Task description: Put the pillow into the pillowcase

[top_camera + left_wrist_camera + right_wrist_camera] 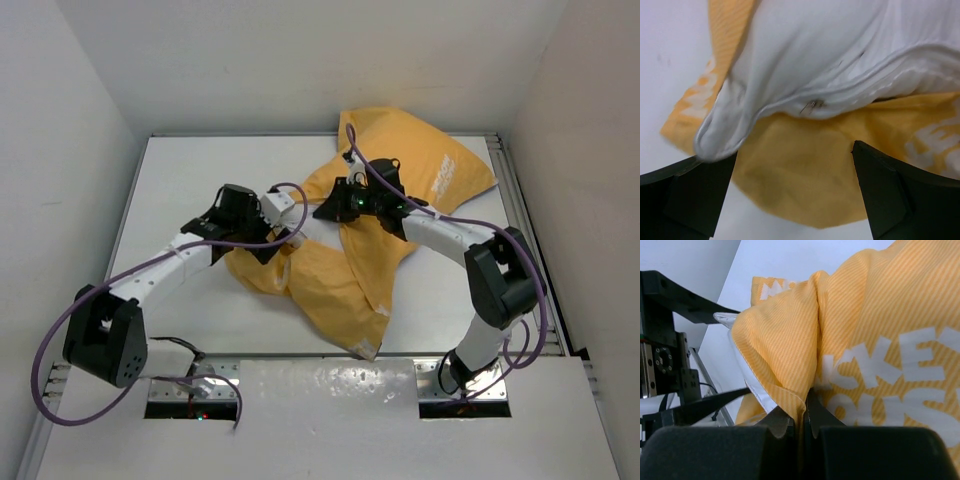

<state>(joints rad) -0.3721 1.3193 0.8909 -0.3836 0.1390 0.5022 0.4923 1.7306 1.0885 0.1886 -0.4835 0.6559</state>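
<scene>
The orange-yellow pillowcase (420, 170) lies crumpled from the table's middle to the back right. The white pillow (830, 55) is mostly inside it, with one corner sticking out of the case's mouth. My left gripper (280, 240) is open at that mouth. In the left wrist view its gripper (795, 150) spans orange cloth (805, 175) just below the pillow corner and holds nothing. My right gripper (325, 212) is shut on a fold of the pillowcase's hem, seen close in the right wrist view (801, 420). There the pillowcase (890, 315) fills the middle and right of the frame, with a white strip of pillow (747, 375) beside it.
The white table (200, 170) is walled at the left, back and right. A metal rail (520, 220) runs along the right edge. Purple cables loop over both arms. The left gripper's black fingers (690, 302) show in the right wrist view, close to the held hem.
</scene>
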